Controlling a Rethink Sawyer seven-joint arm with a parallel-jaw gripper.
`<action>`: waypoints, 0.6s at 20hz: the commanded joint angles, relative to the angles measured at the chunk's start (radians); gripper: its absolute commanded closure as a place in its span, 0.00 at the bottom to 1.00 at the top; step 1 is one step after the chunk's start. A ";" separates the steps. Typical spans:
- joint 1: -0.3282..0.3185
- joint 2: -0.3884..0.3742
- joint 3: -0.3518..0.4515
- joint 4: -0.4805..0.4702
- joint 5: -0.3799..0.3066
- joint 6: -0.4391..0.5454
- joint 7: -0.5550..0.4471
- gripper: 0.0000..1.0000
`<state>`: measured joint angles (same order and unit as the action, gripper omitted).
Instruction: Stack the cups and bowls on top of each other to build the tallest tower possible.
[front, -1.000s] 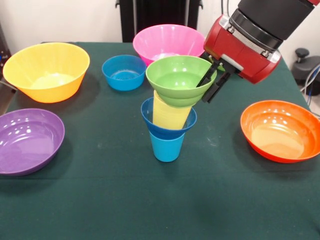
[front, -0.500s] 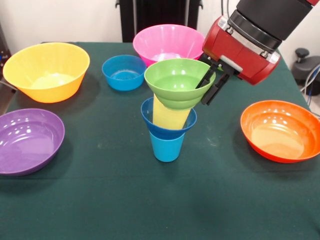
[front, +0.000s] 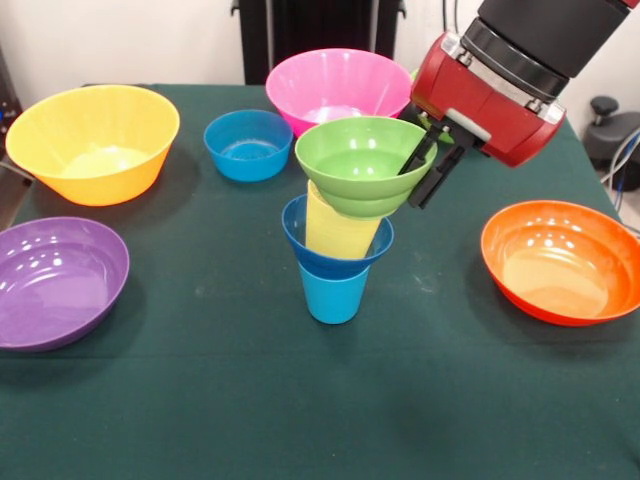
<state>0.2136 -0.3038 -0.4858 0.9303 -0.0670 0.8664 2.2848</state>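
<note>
Gripper (front: 424, 172) has barely moved since a moment ago; I see it still clamping the small green bowl's (front: 360, 160) rim atop the yellow cup (front: 335, 232).

We saw a light blue plastic tumbler (front: 333, 293) upright at the table's centre, a small dark blue bowl (front: 336, 248) on it, a ribbed yellow cup (front: 338, 228) inside that, and a small lime green bowl (front: 362, 162) on top, tilted. A small light blue bowl (front: 247, 144) sat at the back, left of centre.
</note>
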 joint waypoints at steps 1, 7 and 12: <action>0.022 -0.001 0.047 0.127 0.027 -0.051 0.235 1.00; 0.027 0.001 0.041 0.140 0.039 -0.065 0.235 1.00; 0.028 -0.005 0.037 0.164 0.045 -0.086 0.225 1.00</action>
<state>0.2214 -0.3039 -0.4993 0.9823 -0.0411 0.8280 2.2848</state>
